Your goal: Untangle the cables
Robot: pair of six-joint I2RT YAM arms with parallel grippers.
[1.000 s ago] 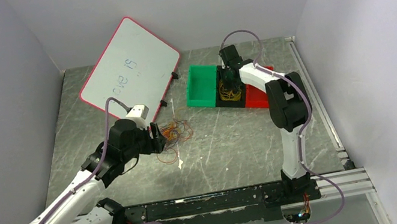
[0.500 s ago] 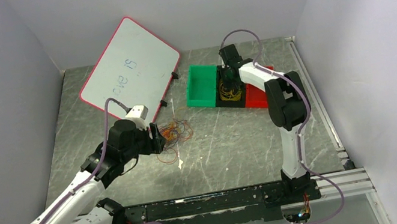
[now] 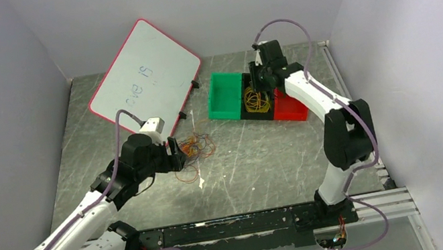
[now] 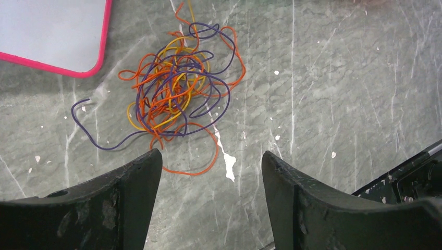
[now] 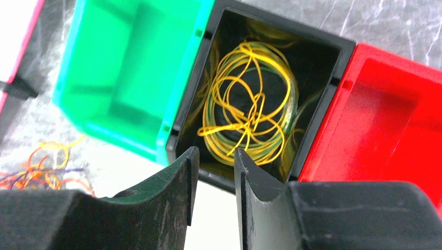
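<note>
Cables [image 3: 197, 148] lie as one loose tangle on the table [image 3: 266, 165] in the overhead view, left of the middle and just near of the whiteboard [image 3: 143, 77]. The left gripper [image 3: 177, 155] sits at the tangle's left edge. At the far right stand three bins in a touching row: one green bin [image 3: 225, 94], one black bin [image 3: 258, 115] and one red bin [image 3: 288, 112]. The right gripper [image 3: 257, 83] hangs over the black one.

From the left wrist, the jaws are spread wide with nothing between them, just short of the tangle. Three colours are wound together: orange, yellow and purple. How many separate strands there are I cannot tell.

From the right wrist, the fingers stand a narrow gap apart, pinching nothing, above the black bin's wall. One yellow coil [image 5: 250, 120] lies inside that bin.

By my reading the job is partly done: one coil is sorted and the main clump is not yet worked loose. The next move probably calls for the left gripper to come down on a single outlying strand, such as the purple end trailing out of the clump. It should close on that strand alone, so that it draws free without dragging the rest.
</note>
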